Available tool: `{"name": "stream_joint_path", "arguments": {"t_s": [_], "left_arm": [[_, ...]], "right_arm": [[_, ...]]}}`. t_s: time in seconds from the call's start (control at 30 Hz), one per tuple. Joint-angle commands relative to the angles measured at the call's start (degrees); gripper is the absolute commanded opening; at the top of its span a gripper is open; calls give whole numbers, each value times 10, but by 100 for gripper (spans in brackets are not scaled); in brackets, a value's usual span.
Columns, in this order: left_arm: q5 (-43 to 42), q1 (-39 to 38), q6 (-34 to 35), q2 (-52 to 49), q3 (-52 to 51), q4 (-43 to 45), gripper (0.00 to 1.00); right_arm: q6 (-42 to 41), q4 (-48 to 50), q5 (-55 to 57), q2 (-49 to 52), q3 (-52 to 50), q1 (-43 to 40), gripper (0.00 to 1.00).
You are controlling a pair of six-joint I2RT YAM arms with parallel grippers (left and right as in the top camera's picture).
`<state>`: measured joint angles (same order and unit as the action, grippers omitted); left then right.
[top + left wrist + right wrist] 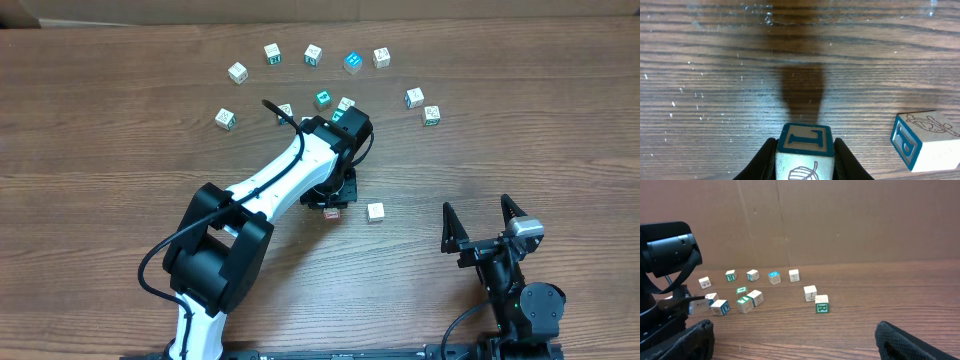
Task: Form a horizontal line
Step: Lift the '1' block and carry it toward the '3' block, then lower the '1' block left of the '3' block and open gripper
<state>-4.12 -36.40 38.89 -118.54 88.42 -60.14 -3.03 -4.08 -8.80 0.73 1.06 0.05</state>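
Left gripper jaws clamp a letter cube; second cube near. Right gripper jaws wide. Left arm possibly hides others.

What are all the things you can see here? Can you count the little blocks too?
scattered cubes: thirteen showing, white with green or blue faces, far side of the table past the left arm
lone cube: one, white with a blue letter side, mid-table beside the left gripper
held cube: one, white with a blue-framed letter and a leaf drawing, between the left gripper's fingers
table: one, brown wood, under everything
cardboard wall: one, brown, behind the table
left gripper: one, black fingers on a white arm, shut on the held cube
right gripper: one, black, open, near the right front edge
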Motion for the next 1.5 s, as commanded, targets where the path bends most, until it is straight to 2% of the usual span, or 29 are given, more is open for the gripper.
{"name": "stream_joint_path", "arguments": {"t_s": [0.0,0.3,0.43,0.63,1.1,1.2,1.23,1.47], "left_arm": [[-5,-4,35,0,-7,-5,18],[-4,-16,64,0,-7,-10,19],[-1,-25,63,0,-7,2,21],[49,-38,66,0,-7,9,19],[45,-47,66,0,-9,20,21],[45,-47,66,0,-9,19,24],[45,-47,66,0,-9,19,29],[46,-48,66,0,-9,19,45]], "right_arm": [[-3,3,-3,-6,-6,3,100],[-3,3,-3,-6,-6,3,100],[-3,3,-3,-6,-6,3,100],[-3,3,-3,-6,-6,3,100],[-3,3,-3,-6,-6,3,100],[-3,3,-3,-6,-6,3,100],[-3,3,-3,-6,-6,3,100],[-3,3,-3,-6,-6,3,100]]}}
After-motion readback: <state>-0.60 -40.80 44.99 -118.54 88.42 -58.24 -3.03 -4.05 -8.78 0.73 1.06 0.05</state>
